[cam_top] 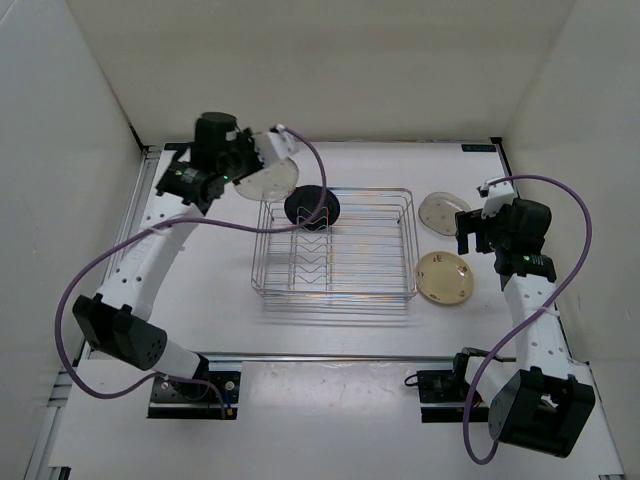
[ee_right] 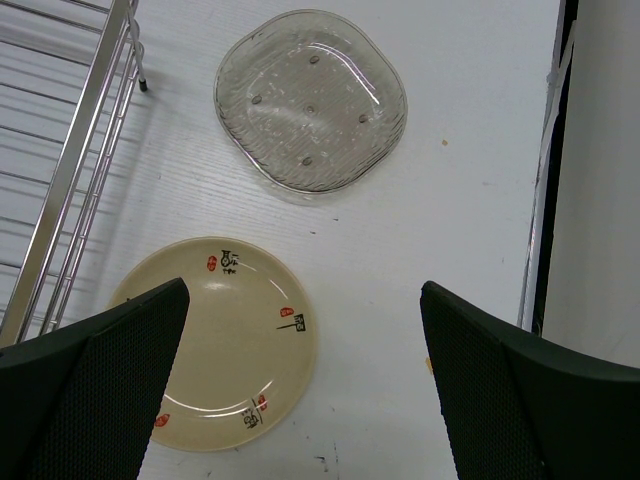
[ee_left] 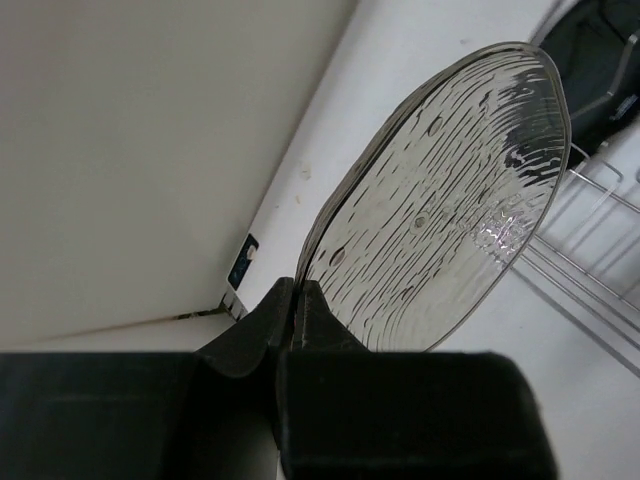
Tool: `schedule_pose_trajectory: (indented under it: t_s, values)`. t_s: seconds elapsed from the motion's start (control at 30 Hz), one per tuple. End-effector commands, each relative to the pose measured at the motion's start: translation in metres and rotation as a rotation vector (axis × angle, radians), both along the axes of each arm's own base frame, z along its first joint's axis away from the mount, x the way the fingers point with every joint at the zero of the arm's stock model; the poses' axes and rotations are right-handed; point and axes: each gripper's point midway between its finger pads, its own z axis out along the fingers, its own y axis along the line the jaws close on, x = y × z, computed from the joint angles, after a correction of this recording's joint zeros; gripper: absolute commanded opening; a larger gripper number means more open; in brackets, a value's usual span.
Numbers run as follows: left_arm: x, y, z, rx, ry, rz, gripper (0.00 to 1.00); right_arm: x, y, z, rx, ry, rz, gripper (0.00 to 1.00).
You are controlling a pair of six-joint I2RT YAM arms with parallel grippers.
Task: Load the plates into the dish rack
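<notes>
On the white table (cam_top: 200, 290) sits the wire rack (cam_top: 335, 297). The left gripper (ee_left: 298, 310) hangs by the rack's back left corner. Its fingers pinch the rim of a clear plate (ee_left: 440, 200), which is tilted up in the air. The right gripper (ee_right: 303, 288) hovers right of the rack with its fingers spread wide. A black plate (cam_top: 312, 208) leans in the back of the rack. A second clear plate (ee_right: 310, 100) and a tan plate (ee_right: 225, 340) lie flat beside the rack, close but apart.
</notes>
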Motion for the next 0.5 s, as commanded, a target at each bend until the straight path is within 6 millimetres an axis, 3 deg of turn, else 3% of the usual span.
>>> schedule_pose_trajectory:
  t_s: [0.0,0.03,0.07,0.17,0.27,0.47]
  values:
    - [0.0,-0.011,0.004,0.131,-0.11,0.037,0.11,0.005,0.001,0.01,0.015,-0.03,0.001,1.0]
    - [-0.002,-0.019,0.007,0.133,-0.127,0.033,0.11,0.005,0.0,0.007,0.016,-0.021,0.001,1.0]
    - [-0.002,-0.034,-0.005,0.164,-0.115,0.011,0.11,0.005,0.0,0.007,0.016,-0.021,0.001,1.0]
    - [0.004,-0.06,-0.013,0.19,-0.136,-0.008,0.11,0.005,0.0,0.007,0.016,-0.021,0.001,1.0]
    - [0.009,-0.08,-0.012,0.212,-0.161,-0.005,0.11,0.006,0.0,0.004,0.018,-0.012,0.0,1.0]
    - [0.013,-0.097,-0.024,0.237,-0.157,-0.008,0.11,0.006,-0.001,0.004,0.013,-0.011,-0.007,1.0]
